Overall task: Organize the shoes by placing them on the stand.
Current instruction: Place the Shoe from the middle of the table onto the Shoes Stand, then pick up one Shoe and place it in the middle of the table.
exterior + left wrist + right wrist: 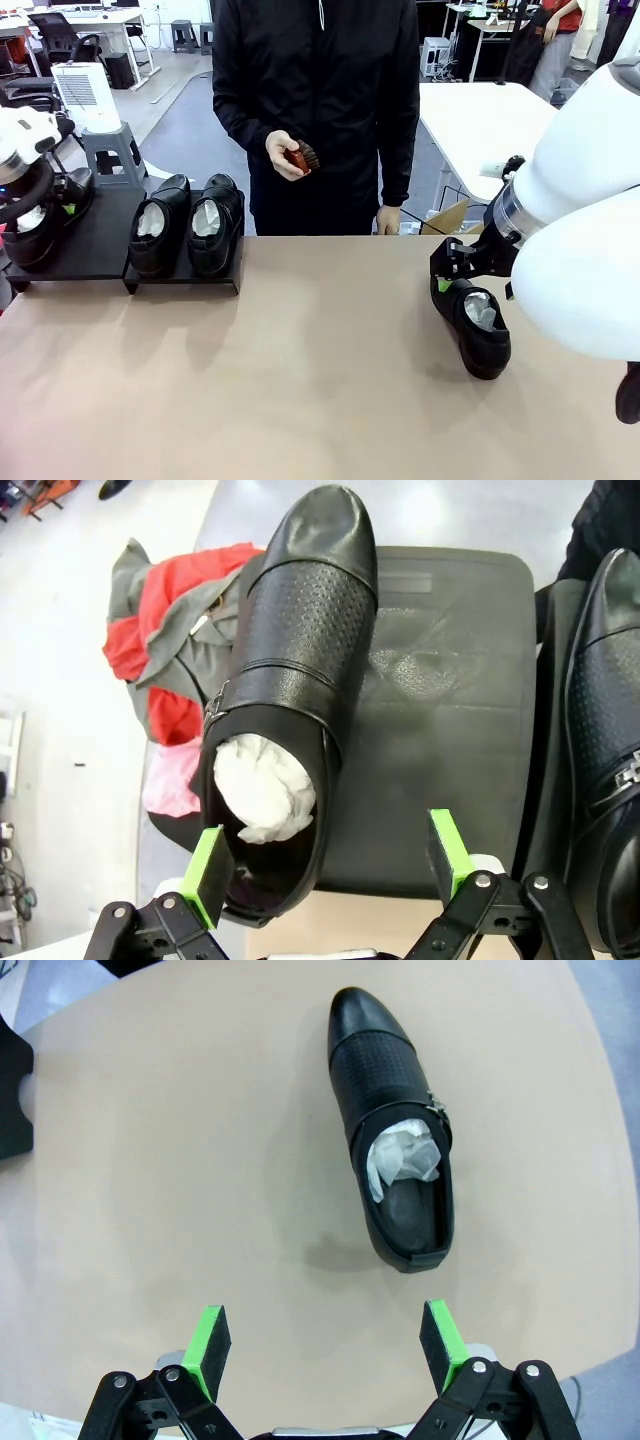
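Gaping empty, both fingers (pixel 333 865) (pixel 327 1345) hover: stand (pixel 440 730) half bare, lone shoe (pixel 393 1175) on open table (pixel 180 1190).

Four glossy black dress shoes, each stuffed with crumpled white paper. Stand (pixel 95 245): low flat black platform at the table's far left edge, apparently two sections side by side.

Leftmost shoe (pixel 45 225) sits on the stand's left section, toe away from the robot, perforated vamp and side buckle clear in the left wrist view (pixel 285 680). Its position in the front view is partly hidden.

Two shoes (pixel 160 225) (pixel 215 225) stand side by side, a narrow gap between them, on the stand's right section.

Fourth shoe (pixel 475 325) lies upright on the bare table, well apart from the stand at right; paper in its opening (pixel 395 1125).
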`<state>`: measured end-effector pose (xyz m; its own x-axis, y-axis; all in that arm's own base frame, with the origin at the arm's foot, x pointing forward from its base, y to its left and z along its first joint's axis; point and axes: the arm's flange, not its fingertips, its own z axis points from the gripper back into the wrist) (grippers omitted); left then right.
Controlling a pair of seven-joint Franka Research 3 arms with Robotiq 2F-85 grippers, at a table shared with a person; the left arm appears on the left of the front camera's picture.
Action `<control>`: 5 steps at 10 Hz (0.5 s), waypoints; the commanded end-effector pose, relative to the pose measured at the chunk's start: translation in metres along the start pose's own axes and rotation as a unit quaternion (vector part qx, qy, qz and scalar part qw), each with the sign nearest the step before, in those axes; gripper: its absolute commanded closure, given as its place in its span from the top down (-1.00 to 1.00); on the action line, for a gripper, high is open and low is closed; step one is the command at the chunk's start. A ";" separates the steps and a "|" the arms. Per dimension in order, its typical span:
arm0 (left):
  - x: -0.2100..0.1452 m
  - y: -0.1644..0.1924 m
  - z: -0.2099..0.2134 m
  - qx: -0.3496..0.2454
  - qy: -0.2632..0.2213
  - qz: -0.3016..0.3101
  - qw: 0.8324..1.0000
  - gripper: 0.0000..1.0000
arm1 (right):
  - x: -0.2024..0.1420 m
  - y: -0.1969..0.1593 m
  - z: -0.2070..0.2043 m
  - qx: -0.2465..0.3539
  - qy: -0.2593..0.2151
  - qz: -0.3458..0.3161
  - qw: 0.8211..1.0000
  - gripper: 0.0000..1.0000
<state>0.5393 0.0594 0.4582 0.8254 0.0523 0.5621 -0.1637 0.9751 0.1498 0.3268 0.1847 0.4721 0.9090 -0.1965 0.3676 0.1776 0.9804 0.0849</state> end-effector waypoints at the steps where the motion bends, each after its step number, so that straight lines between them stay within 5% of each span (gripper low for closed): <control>1: -0.002 0.001 0.019 0.005 -0.006 -0.003 1.000 1.00 | 0.002 0.001 -0.001 0.007 -0.003 0.004 1.000 1.00; 5: 0.000 0.000 0.000 0.000 0.000 0.000 1.000 1.00 | 0.002 0.001 -0.001 0.007 -0.003 0.004 1.000 1.00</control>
<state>0.5389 0.0589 0.4569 0.8289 0.0530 0.5570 -0.1639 0.9748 0.1512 0.3267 0.1847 0.4721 0.9089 -0.1965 0.3677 0.1776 0.9804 0.0849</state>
